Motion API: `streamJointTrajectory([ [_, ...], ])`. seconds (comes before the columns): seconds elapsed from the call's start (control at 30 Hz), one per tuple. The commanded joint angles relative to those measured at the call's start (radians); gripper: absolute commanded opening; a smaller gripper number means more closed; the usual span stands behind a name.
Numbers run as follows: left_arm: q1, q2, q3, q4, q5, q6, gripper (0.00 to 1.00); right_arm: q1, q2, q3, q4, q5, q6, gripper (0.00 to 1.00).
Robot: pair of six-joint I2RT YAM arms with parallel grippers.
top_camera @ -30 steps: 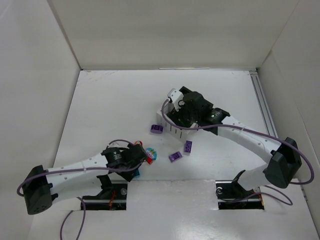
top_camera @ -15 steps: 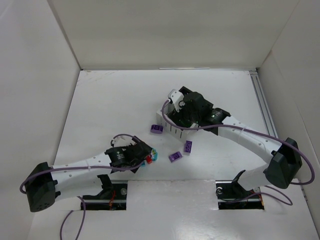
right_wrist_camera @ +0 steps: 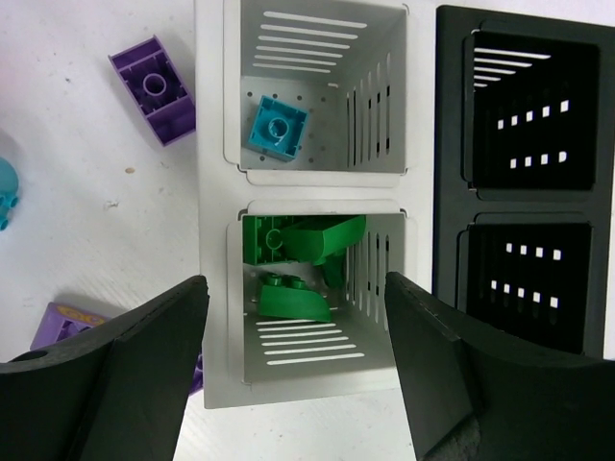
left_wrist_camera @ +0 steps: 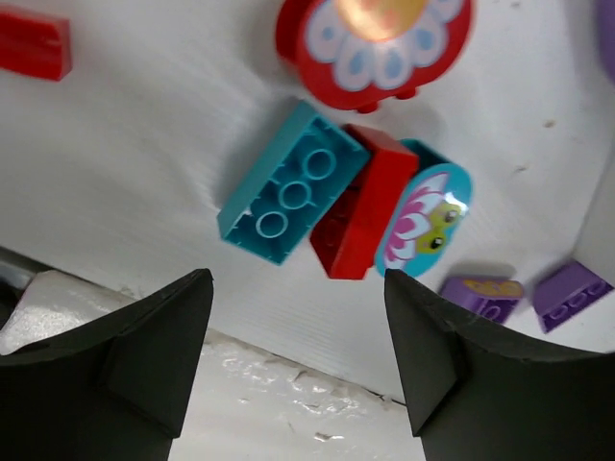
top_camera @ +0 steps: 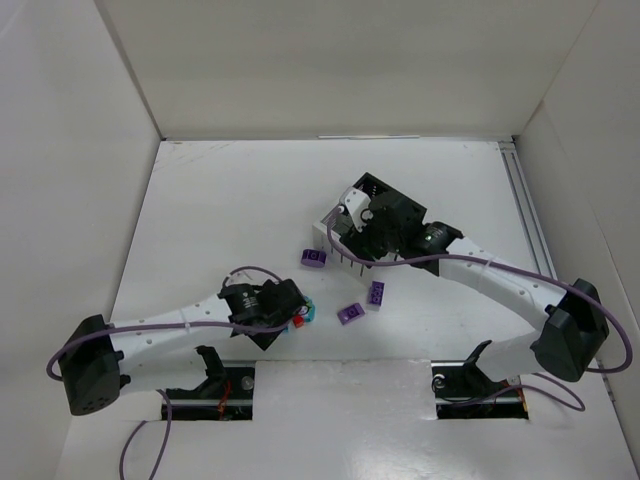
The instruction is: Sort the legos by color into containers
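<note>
My left gripper [top_camera: 292, 318] is open and empty, low over a cluster: a teal brick [left_wrist_camera: 288, 182], a red brick [left_wrist_camera: 363, 213] leaning on it, and a teal round flower piece [left_wrist_camera: 428, 216]. My right gripper [top_camera: 352, 216] is open and empty above the containers [top_camera: 322, 240], which it mostly hides in the top view. In the right wrist view one white bin [right_wrist_camera: 217, 96] holds a teal brick [right_wrist_camera: 279, 128]. The other white bin [right_wrist_camera: 219, 317] holds green bricks [right_wrist_camera: 298, 254]. Both black bins [right_wrist_camera: 447, 144] look empty. Three purple bricks [top_camera: 314, 258], [top_camera: 377, 294], [top_camera: 350, 313] lie loose.
A red round flower piece [left_wrist_camera: 375, 43] and another red brick [left_wrist_camera: 34, 43] lie beyond the cluster. The white board's front edge [left_wrist_camera: 288, 355] is just below my left fingers. A purple brick [right_wrist_camera: 154, 86] lies left of the white bins. White walls enclose the table.
My left gripper has barely moved and is still over the teal and red cluster. My right gripper has shifted slightly right over the bins.
</note>
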Motion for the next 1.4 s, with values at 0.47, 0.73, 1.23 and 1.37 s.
streamJointTrajectory([
  [0.47, -0.005, 0.049, -0.085, 0.014, 0.033, -0.081, 0.62, 0.000, -0.022, -0.012, 0.022, 0.001, -0.004, 0.79],
  [0.73, -0.005, 0.117, -0.063, 0.052, -0.061, -0.032, 0.76, 0.000, -0.022, -0.012, 0.031, -0.008, -0.004, 0.79],
  [1.23, 0.036, 0.238, -0.053, 0.215, -0.147, 0.198, 0.59, -0.010, -0.003, -0.003, 0.022, -0.008, -0.004, 0.79],
  [1.37, 0.036, 0.290, -0.007, 0.175, -0.147, 0.207, 0.45, -0.010, -0.012, -0.003, 0.022, 0.011, -0.004, 0.79],
])
